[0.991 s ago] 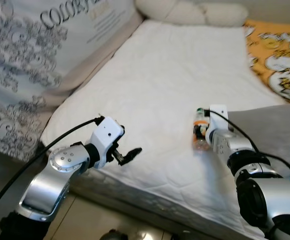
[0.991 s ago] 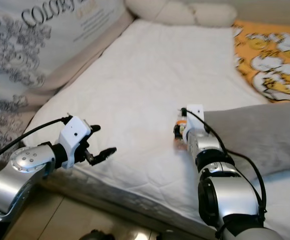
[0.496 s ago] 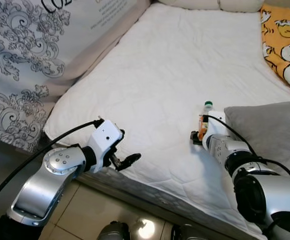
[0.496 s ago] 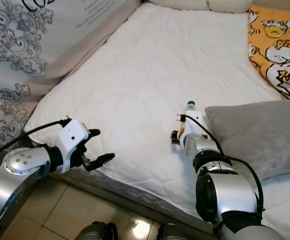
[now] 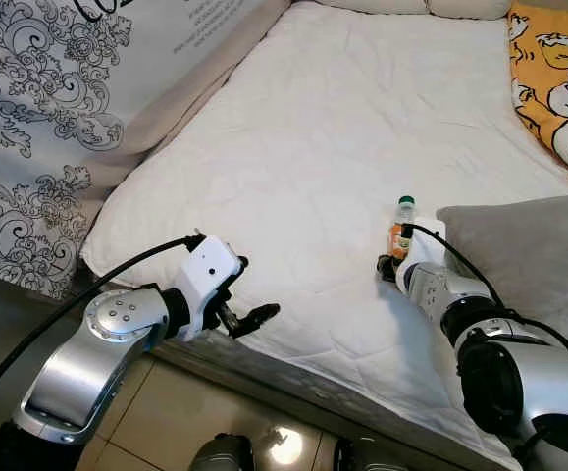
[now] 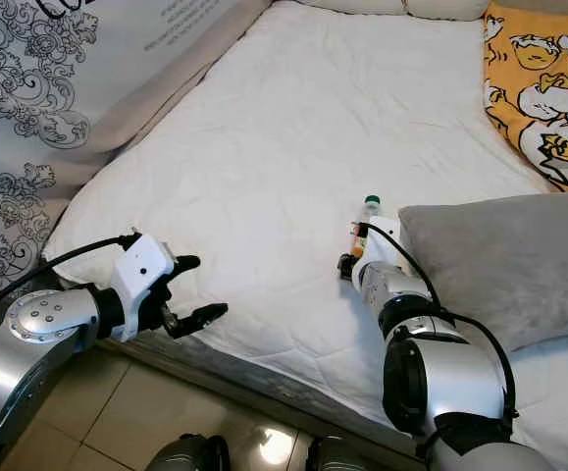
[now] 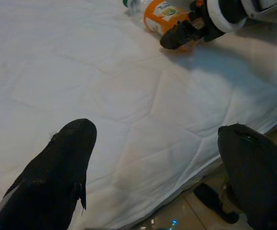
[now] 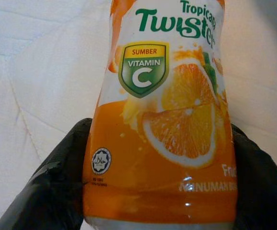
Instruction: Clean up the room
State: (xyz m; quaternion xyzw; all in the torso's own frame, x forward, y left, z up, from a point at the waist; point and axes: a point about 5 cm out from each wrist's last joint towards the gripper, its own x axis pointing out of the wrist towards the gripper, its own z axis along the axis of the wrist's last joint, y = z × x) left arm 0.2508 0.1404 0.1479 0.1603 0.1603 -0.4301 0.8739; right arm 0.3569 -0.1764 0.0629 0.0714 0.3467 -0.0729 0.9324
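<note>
Right wrist view pretty much says it all: the right gripper (image 8: 160, 191) is clamped on one Tropicana Twister orange drink bottle (image 8: 164, 120), a black finger (image 8: 47, 187) pressed against each side of the orange label. From the head cameras, the right arm reaches forward over the white mattress (image 5: 342, 128), wrist low, and the bottle (image 5: 401, 228) sits at the gripper (image 5: 393, 257) right beside the edge of the one grey pillow (image 5: 529, 260), green cap pointing away from the robot. The left arm is bent at the elbow and held out near the mattress's front edge, its left gripper (image 5: 249, 294) with fingers spread apart and holding nothing. One yellow patterned blanket (image 5: 558, 78) lies at the far right.
</note>
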